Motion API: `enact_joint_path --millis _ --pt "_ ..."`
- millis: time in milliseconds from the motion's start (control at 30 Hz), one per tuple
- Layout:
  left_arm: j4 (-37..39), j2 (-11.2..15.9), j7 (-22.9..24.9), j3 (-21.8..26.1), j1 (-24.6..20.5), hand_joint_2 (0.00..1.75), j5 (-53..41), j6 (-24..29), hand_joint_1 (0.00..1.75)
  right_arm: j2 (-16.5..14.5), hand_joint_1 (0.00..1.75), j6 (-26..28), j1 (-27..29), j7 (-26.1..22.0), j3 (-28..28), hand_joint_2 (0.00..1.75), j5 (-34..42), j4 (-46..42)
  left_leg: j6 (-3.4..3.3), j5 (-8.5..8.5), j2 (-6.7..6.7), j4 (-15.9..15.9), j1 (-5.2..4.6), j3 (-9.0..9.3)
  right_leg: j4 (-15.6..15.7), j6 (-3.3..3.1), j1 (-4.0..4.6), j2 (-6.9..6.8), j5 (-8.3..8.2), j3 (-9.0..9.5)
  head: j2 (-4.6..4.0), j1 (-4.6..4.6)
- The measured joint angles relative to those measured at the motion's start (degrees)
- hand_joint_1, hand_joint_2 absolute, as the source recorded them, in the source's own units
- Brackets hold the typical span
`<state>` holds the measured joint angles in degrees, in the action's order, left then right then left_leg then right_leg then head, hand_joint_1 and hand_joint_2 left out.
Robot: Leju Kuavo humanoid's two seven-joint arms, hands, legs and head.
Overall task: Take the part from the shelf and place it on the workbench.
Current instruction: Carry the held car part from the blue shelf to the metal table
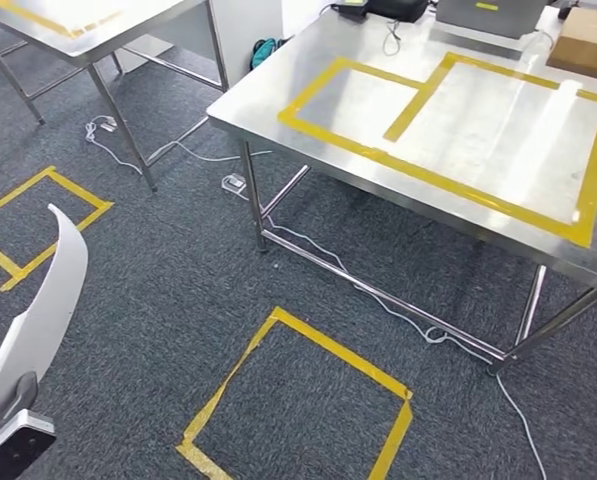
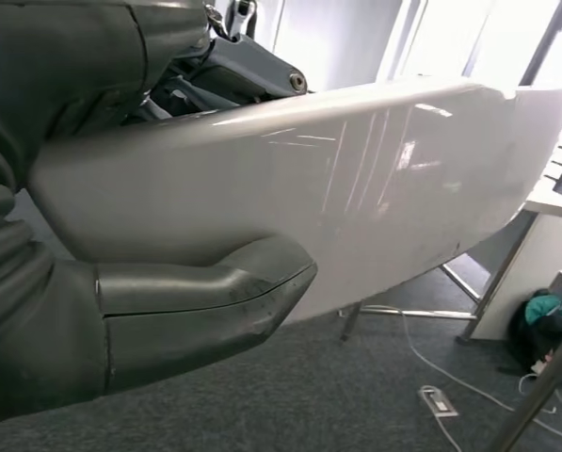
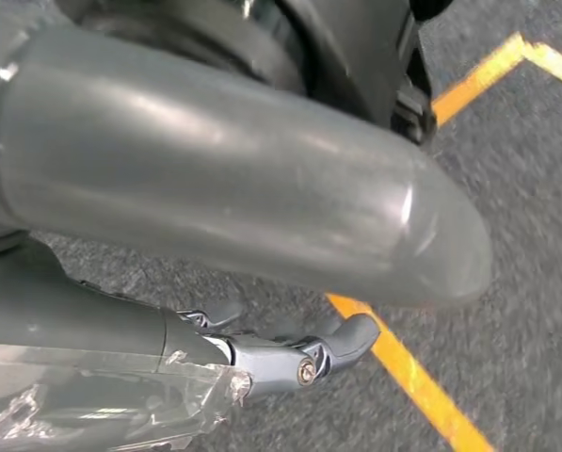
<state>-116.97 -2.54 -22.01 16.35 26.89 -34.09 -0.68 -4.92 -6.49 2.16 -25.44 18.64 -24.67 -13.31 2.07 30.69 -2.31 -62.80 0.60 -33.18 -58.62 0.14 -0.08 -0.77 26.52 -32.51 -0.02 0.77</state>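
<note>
Grey carpet floor with yellow tape squares; steel tabletop at 1 o'clock. Left hand holds the long curved white plastic part at 8 o'clock. Right hand hangs empty, fingers apart. Carry step; next: step closer, swing part over tabletop.

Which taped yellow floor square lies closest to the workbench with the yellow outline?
The complete floor square, just before the workbench; the other square lies far left.
</note>
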Motion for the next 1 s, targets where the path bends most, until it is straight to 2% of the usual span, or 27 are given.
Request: enact_joint_path --millis 33,67,100,133,167,233,267,333,433,467,500,567,600,633,667,733,767,800,933,1000 --pt "0.21 0.11 0.19 -0.17 -0.15 1.75 0.01 0.11 1.75 0.04 0.00 -0.16 0.00 -0.13 0.00 0.00 0.04 -0.01 0.12 1.77 1.10 -3.77 0.01 -1.93 0.02 -0.17 -0.06 0.40 -0.05 -0.02 0.00 -0.05" --pt "0.49 0.27 0.49 -0.45 -0.34 1.75 0.01 0.31 1.75 0.07 0.00 -0.37 0.06 -0.21 0.00 0.00 0.12 -0.01 0.22 3.11 1.62 -7.47 0.02 -3.94 0.02 -0.24 -0.08 0.83 -0.04 -0.03 0.00 -0.11" --pt "0.84 0.50 0.92 -0.88 -0.59 1.75 0.05 0.67 1.75 0.07 0.00 -0.71 0.22 -0.30 0.00 0.00 0.21 -0.04 0.29 3.50 1.82 -9.93 0.03 -5.46 0.02 -0.28 -0.08 1.22 0.01 0.01 0.00 -0.13" --pt "1.20 0.80 1.40 -1.43 -0.89 1.75 0.14 1.19 1.75 0.07 0.00 -1.17 0.47 -0.37 0.00 0.00 0.29 -0.13 0.33 2.72 1.88 -10.36 0.07 -6.04 0.01 -0.29 -0.11 1.55 0.06 0.08 0.00 -0.14" --pt "1.51 1.20 1.95 -2.06 -1.24 1.75 0.27 1.83 1.75 0.07 0.00 -1.68 0.75 -0.41 0.00 0.00 0.34 -0.28 0.35 0.93 1.90 -8.56 0.15 -5.51 0.01 -0.22 -0.17 1.87 0.13 0.21 0.00 -0.14" --pt "2.02 2.20 3.13 -3.36 -1.97 1.75 0.63 3.13 1.75 0.09 0.00 -2.69 1.26 -0.19 0.00 0.00 0.27 -0.86 0.49 -3.19 2.07 -1.23 0.42 -2.33 -0.09 0.18 -0.22 2.44 0.39 0.46 0.00 -0.18" --pt "2.23 2.69 3.67 -4.00 -2.33 1.75 0.84 3.72 1.75 0.10 0.00 -3.14 1.46 0.07 0.00 0.00 0.19 -1.29 0.40 -4.30 2.30 1.96 0.52 -0.86 -0.22 0.51 -0.17 2.73 0.57 0.48 0.00 -0.23" --pt "2.64 3.60 4.35 -5.15 -2.79 1.75 1.23 4.84 1.75 0.15 0.00 -3.85 1.91 0.65 0.00 0.00 0.03 -2.26 -0.06 -4.56 2.68 4.87 0.50 0.41 -0.21 1.21 -0.01 3.11 0.80 0.27 0.00 -0.31" --pt "3.04 4.72 4.56 -6.28 -3.12 1.75 1.77 5.93 1.75 0.18 0.00 -4.62 2.68 1.10 -0.01 0.00 -0.11 -3.49 -1.36 -4.45 2.60 5.13 0.55 0.58 -0.48 2.09 -0.15 2.92 1.37 -0.06 -0.01 -0.22" --pt "3.13 5.01 4.62 -6.52 -3.24 1.75 1.90 6.13 1.75 0.19 0.00 -4.85 2.81 1.16 -0.01 0.00 -0.14 -3.78 -1.76 -4.44 2.51 5.20 0.64 0.67 -1.98 2.33 -0.15 2.52 2.37 -0.65 -0.01 -0.08" --pt "3.21 5.26 4.72 -6.70 -3.33 1.75 1.98 6.26 1.75 0.20 0.00 -5.04 2.89 1.18 -0.01 0.00 -0.16 -4.05 -2.07 -4.40 2.40 5.24 0.68 0.75 -4.88 2.54 -0.16 2.03 3.99 -1.97 -0.01 0.01" --pt "3.43 5.58 5.04 -6.91 -3.43 1.75 2.09 6.34 1.75 0.20 0.00 -5.41 2.96 1.20 0.01 0.00 -0.15 -4.38 -2.45 -4.20 2.23 5.22 0.54 0.86 -12.95 2.76 -0.16 1.36 7.66 -6.17 0.00 0.13" --pt "3.57 5.67 5.23 -6.99 -3.44 1.75 2.11 6.36 1.75 0.21 0.00 -5.57 3.08 1.20 0.03 0.00 -0.13 -4.52 -2.52 -4.07 2.18 5.22 0.46 0.96 -16.03 2.78 -0.16 1.26 8.52 -7.94 0.00 0.12" --pt "3.71 5.74 5.37 -7.04 -3.42 1.75 2.12 6.40 1.75 0.21 0.00 -5.70 3.23 1.20 0.05 0.00 -0.10 -4.63 -2.56 -3.91 2.15 5.21 0.41 1.15 -17.04 2.75 -0.15 1.24 8.17 -8.72 0.00 0.13" --pt "3.84 5.79 5.46 -7.06 -3.40 1.75 2.13 6.44 1.75 0.22 0.00 -5.79 3.40 1.22 0.08 0.00 -0.07 -4.72 -2.52 -3.70 2.15 5.21 0.39 1.43 -15.72 2.64 -0.15 1.24 6.66 -8.34 0.00 0.12" --pt "4.00 5.90 5.46 -7.06 -3.41 1.75 2.16 6.52 1.75 0.22 0.00 -5.89 3.60 1.44 0.14 0.00 -0.01 -4.82 -2.24 -3.13 2.15 5.20 0.33 2.23 -8.05 2.32 -0.10 1.01 2.18 -4.95 0.00 0.14" --pt "4.03 5.94 5.49 -7.06 -3.45 1.75 2.18 6.55 1.75 0.22 0.00 -5.91 3.59 1.60 0.16 0.00 0.01 -4.83 -1.98 -2.81 2.17 5.14 0.22 2.57 -4.41 2.13 -0.05 0.90 0.65 -3.13 0.00 0.13" --pt "4.05 5.97 5.52 -7.08 -3.50 1.75 2.20 6.57 1.75 0.22 0.00 -5.91 3.54 1.74 0.17 0.00 -0.01 -4.83 -1.70 -2.56 2.17 5.12 0.12 2.79 -1.95 1.96 0.01 0.80 -0.15 -1.89 0.00 0.09" --pt "4.05 6.15 5.70 -7.24 -3.87 1.75 2.28 6.61 1.75 0.21 0.00 -5.90 3.56 2.03 0.21 0.00 -0.20 -4.88 -0.48 -2.11 2.14 5.21 0.20 3.03 -0.50 0.86 0.11 0.98 -0.21 -1.01 0.00 -0.03" --pt "4.07 6.32 5.72 -7.29 -4.13 1.75 2.36 6.62 1.75 0.22 0.00 -5.88 3.47 2.03 0.24 0.00 -0.25 -4.96 0.09 -0.15 2.18 1.69 0.29 1.46 0.00 0.12 -0.12 1.05 -0.19 -0.43 0.00 -0.19"
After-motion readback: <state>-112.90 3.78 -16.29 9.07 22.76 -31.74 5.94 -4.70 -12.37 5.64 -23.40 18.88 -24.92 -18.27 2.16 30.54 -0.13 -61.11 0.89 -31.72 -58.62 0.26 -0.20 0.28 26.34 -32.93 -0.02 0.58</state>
